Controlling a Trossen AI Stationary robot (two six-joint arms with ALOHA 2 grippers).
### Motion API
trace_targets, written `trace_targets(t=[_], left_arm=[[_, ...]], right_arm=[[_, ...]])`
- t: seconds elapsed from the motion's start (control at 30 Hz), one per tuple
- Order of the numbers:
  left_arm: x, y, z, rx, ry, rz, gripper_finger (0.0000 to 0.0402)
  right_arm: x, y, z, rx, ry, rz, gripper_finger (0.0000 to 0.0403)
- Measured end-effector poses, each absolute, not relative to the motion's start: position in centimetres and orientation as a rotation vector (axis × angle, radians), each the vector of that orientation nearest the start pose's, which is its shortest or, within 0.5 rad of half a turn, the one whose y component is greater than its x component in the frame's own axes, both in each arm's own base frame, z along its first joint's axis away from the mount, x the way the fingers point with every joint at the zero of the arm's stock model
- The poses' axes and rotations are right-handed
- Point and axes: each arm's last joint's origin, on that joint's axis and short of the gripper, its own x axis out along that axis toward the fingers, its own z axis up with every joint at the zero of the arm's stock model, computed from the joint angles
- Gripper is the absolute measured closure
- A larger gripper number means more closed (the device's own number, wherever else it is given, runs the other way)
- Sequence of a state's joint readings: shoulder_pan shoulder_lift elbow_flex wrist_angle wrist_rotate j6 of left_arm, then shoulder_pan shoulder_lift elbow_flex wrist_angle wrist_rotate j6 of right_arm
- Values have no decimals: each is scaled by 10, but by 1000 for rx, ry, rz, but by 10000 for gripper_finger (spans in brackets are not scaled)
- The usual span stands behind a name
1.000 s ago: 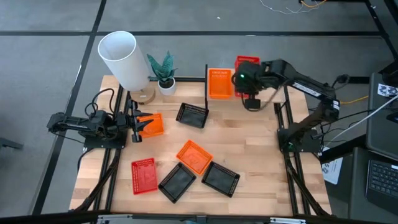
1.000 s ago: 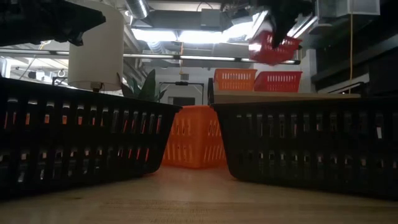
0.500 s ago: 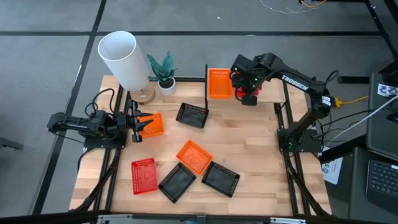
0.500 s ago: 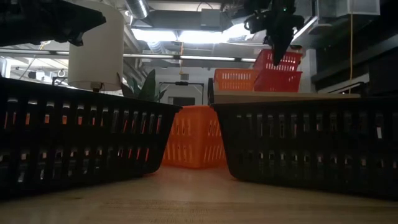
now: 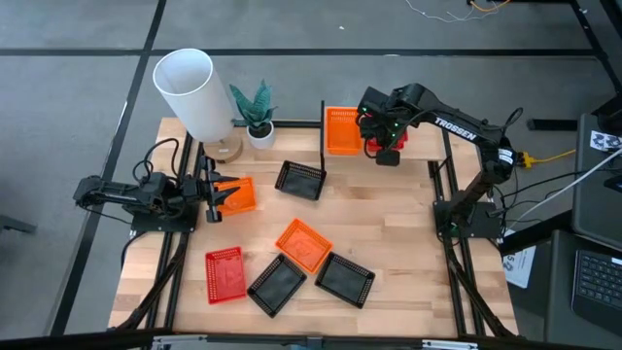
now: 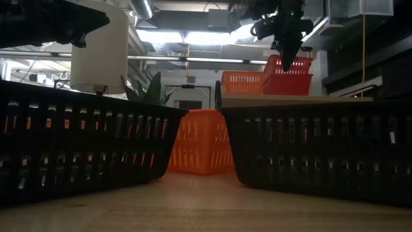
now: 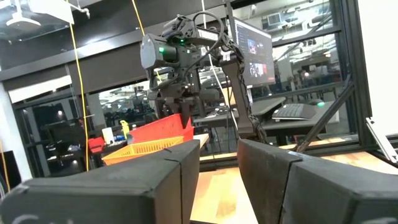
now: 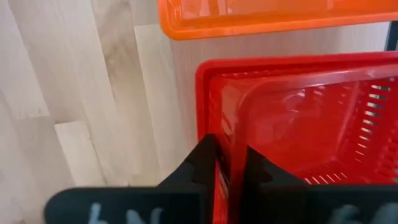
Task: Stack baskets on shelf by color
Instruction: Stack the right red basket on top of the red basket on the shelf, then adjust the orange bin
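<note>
On the shelf (image 5: 425,146) at the table's far right stand an orange basket (image 5: 343,129) and a red basket (image 6: 288,84). A second red basket (image 6: 291,64) sits in the first one. My right gripper (image 5: 386,148) is above the shelf, pointing down, shut on the upper red basket's wall. My left gripper (image 5: 210,192) waits open at the table's left, beside an orange basket (image 5: 236,194). Loose on the table lie a black basket (image 5: 300,180), an orange one (image 5: 303,243), a red one (image 5: 225,272) and two more black ones (image 5: 277,284) (image 5: 345,279). My right gripper has the upper red basket by its near short wall (image 8: 229,140), one finger inside the basket and one outside. The fingers come from above, pointing down. The basket rests nested in the red basket below it on the shelf.
A tall white lamp shade (image 5: 194,92) and a small potted plant (image 5: 258,117) stand at the far left. The shelf's black post (image 5: 322,136) rises beside the orange basket. Two black baskets (image 6: 84,142) (image 6: 315,148) fill the low view's foreground.
My right gripper has carried the red basket down and a little toward the table's left. The basket hung tilted above the shelf; now it sits in the red basket on the shelf, nearly level.
</note>
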State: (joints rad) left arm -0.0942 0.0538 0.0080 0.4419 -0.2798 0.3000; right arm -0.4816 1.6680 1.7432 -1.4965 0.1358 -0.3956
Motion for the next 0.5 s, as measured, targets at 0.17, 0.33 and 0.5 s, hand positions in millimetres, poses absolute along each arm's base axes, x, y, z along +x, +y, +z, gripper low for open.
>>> trace_targets(t=[0.17, 0.33, 0.5], left_arm=[[92, -1, 203, 222, -358, 240, 298], [92, -1, 203, 222, -358, 240, 296], [92, -1, 203, 222, -358, 240, 298]], right_arm=[[264, -142, 349, -69, 1487, -221, 335], [264, -142, 349, -35, 1483, -253, 307], [261, -137, 358, 28, 1477, -238, 294]])
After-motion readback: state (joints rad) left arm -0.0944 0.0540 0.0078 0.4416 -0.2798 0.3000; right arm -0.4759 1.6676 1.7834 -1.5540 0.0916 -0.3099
